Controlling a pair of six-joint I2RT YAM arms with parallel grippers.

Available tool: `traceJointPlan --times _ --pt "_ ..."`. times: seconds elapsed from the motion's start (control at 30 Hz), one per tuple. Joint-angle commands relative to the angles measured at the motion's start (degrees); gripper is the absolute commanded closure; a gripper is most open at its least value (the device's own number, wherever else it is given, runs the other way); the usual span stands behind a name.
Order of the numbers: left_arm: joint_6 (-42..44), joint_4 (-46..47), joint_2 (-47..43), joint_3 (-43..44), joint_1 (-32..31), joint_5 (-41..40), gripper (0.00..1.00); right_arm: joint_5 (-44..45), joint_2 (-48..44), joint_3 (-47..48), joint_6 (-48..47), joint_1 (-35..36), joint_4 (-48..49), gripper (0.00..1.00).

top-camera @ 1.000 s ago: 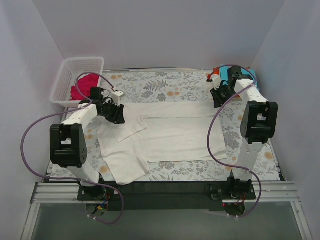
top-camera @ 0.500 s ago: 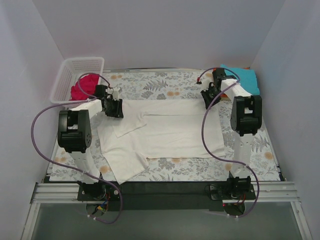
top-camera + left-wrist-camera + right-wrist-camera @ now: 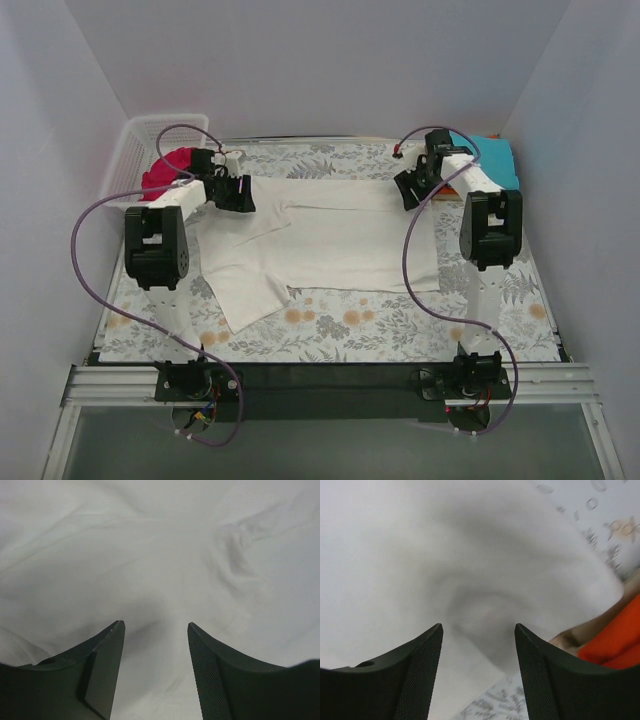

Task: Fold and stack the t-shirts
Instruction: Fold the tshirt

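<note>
The large off-white t-shirt lies spread across the middle of the floral table covering, one sleeve trailing to the near left. My left gripper is over its far left edge, and in the left wrist view its jaws stand apart over wrinkled cloth. My right gripper is over the far right corner, and in the right wrist view its jaws stand apart over the cloth's edge. The magenta t-shirt lies in the basket. The teal t-shirt lies at the far right, and the orange t-shirt shows beside it.
A white mesh basket stands at the far left against the wall. White walls close in the table on three sides. Purple cables loop from both arms. The floral covering shows under the right gripper.
Both grippers have moved toward the back wall, and the off-white shirt has slid back with them, baring more floral covering at the near edge.
</note>
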Motion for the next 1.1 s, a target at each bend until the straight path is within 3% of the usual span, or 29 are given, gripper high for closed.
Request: traceJointPlan --times 0.0,0.1,0.27,0.53,0.8,1.07 --pt "5.92 -5.65 -13.78 -1.44 0.23 10.16 0.49 -7.28 -16.48 -7.69 -5.31 0.48 -2.61 0.43" --pt "10.32 -9.52 -22.66 -8.10 0.84 10.87 0.49 -7.37 -23.99 -18.76 -10.50 0.57 -5.15 0.47" --pt "14.64 -16.72 -30.95 -16.74 5.93 10.61 0.53 -2.72 -36.74 -36.93 -13.94 2.42 -6.48 0.64" --pt "16.94 -17.88 -37.64 -25.45 8.49 9.29 0.53 -0.07 -43.26 -49.98 -13.77 3.65 -5.95 0.72" --pt "17.29 -17.88 -36.76 -26.41 8.93 7.79 0.53 0.80 -46.24 -56.75 -15.87 3.74 -4.90 0.72" --pt "18.87 -18.15 -35.88 -27.20 9.19 6.92 0.52 2.83 -44.85 -60.18 -16.75 3.65 -0.95 0.60"
